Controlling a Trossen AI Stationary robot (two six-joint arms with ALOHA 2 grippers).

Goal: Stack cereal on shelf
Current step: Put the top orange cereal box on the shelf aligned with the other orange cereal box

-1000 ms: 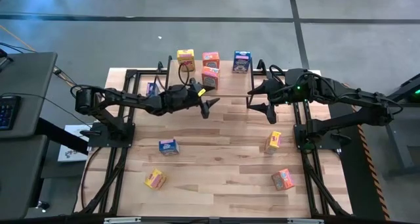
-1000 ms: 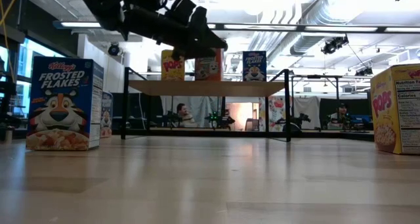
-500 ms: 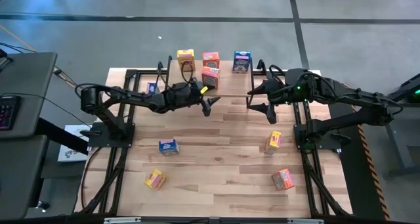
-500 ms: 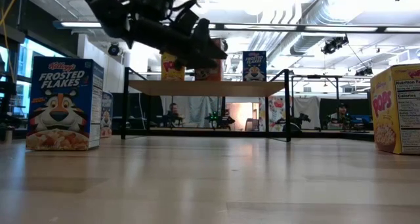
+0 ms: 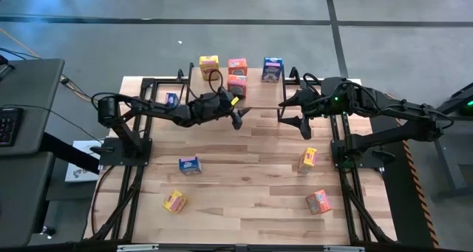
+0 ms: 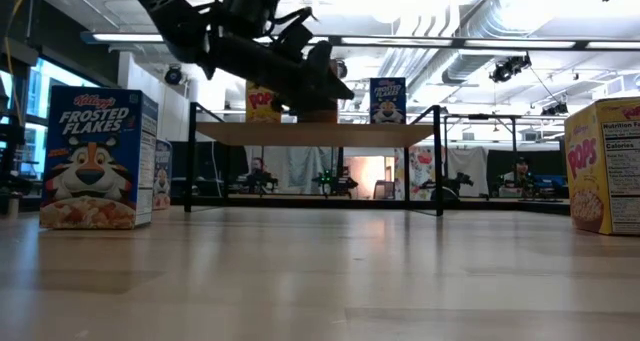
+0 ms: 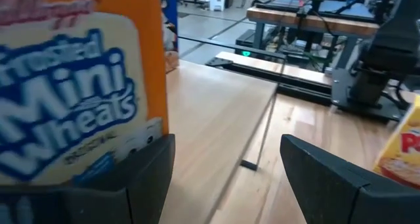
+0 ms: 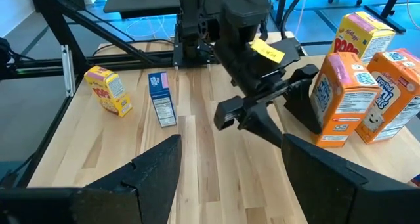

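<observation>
The worktop carries the shelf at its far edge, with a yellow box, two orange boxes and a blue box on top. The left end effector stands open beside the nearer orange box, one finger against it. The right end effector hangs open at the shelf's right end, empty. Loose boxes lie nearer: blue, yellow, yellow, orange.

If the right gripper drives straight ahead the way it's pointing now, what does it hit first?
From the right gripper, most likely the left gripper, almost dead ahead beside an orange box. Height and depth are hard to judge.
</observation>
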